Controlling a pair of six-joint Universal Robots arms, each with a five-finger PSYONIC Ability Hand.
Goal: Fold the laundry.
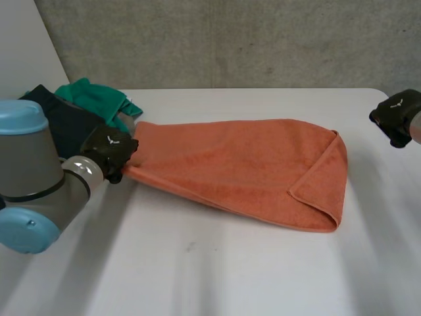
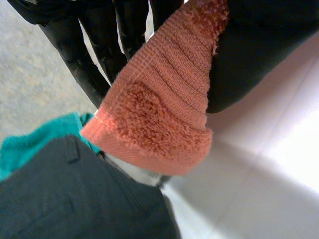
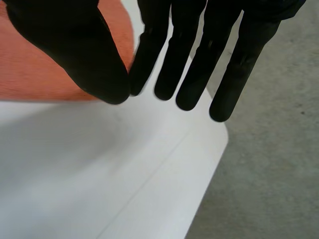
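An orange towel [image 1: 243,164] lies folded on the white table [image 1: 217,263], with its folded end at the right. My left hand [image 1: 112,148] is at the towel's left corner. In the left wrist view that corner [image 2: 159,114] is pinched between the thumb [image 2: 249,55] and the fingers [image 2: 99,45] and hangs just above the table. My right hand [image 1: 396,117] hovers off the table's right edge, apart from the towel. In its wrist view the right hand [image 3: 84,50] has straight fingers and holds nothing. A bit of the towel [image 3: 30,64] shows behind its thumb.
A dark garment [image 1: 59,118] and a green cloth [image 1: 95,95] are piled at the back left, right behind my left hand. They show under the held corner as the dark garment [image 2: 75,199] and green cloth [image 2: 30,144]. The table's right corner [image 3: 219,144] borders grey floor.
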